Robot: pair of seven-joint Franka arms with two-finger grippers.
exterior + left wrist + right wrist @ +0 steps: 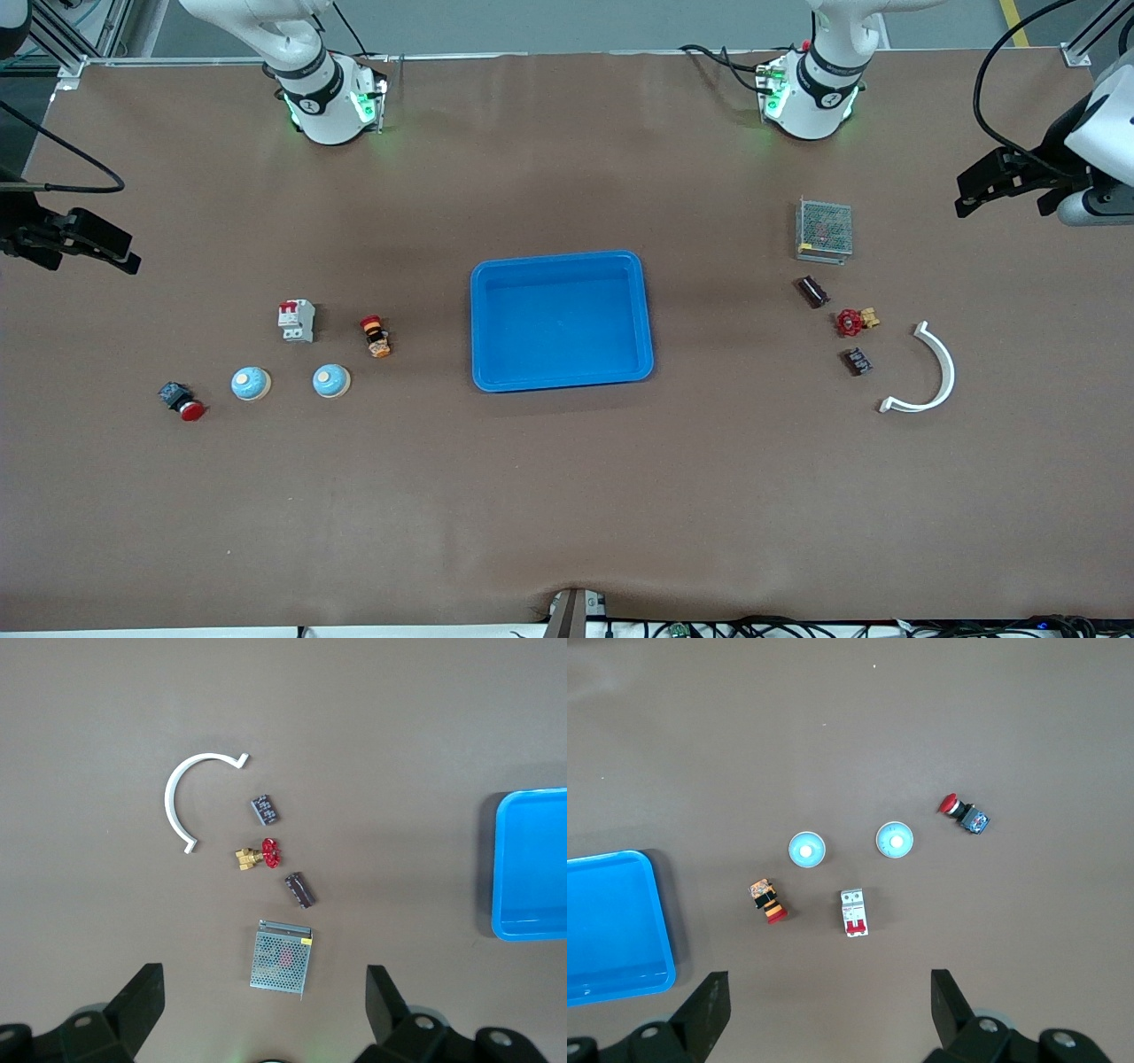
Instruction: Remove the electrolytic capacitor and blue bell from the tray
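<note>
Two light blue bells (pixel 251 383) (pixel 330 381) stand side by side toward the right arm's end of the table; they also show in the right wrist view (pixel 806 850) (pixel 894 840). A dark cylindrical capacitor (pixel 812 291) lies toward the left arm's end, and shows in the left wrist view (pixel 299 889). A second small dark part (pixel 857 361) lies nearer the camera. My left gripper (pixel 983 186) (pixel 265 988) is open and empty, up over the left arm's end of the table. My right gripper (pixel 102 244) (pixel 828 988) is open and empty, up over the right arm's end.
A blue tray (pixel 642 310) sits empty mid-table. A metal mesh box (pixel 824 229), a red valve (pixel 850 322) and a white curved piece (pixel 930 377) lie around the capacitor. A circuit breaker (pixel 297 320), an orange-red button (pixel 376 336) and a red push button (pixel 182 400) lie near the bells.
</note>
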